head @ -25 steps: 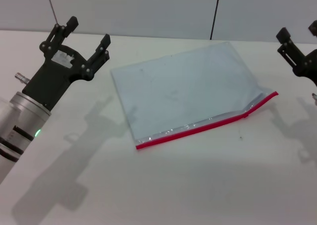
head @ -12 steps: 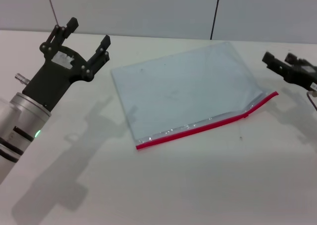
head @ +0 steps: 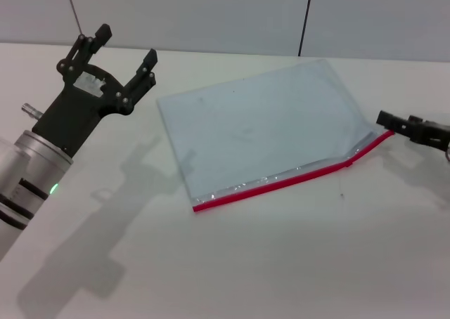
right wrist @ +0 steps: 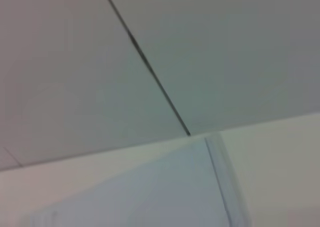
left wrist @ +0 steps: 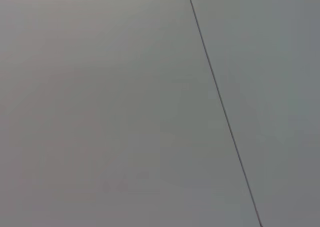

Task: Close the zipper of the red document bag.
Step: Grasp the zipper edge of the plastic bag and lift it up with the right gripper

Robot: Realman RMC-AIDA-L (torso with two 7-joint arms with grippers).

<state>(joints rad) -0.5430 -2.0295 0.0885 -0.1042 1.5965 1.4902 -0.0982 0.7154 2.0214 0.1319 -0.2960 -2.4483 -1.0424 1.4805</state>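
— Since a moment ago, right gripper (head: 385,118) came down and now sits low beside the zipper's (head: 281,182) far right end, near the bag's (head: 260,133) corner. Is it holding something?

— No; its fingers are open. Left gripper (head: 126,48) hangs wide open, holding nothing, well left of the bag, which lies flat on the table (head: 281,263).

1 red document bag (head: 264,126), 1 zipper (head: 281,183), 2 grippers
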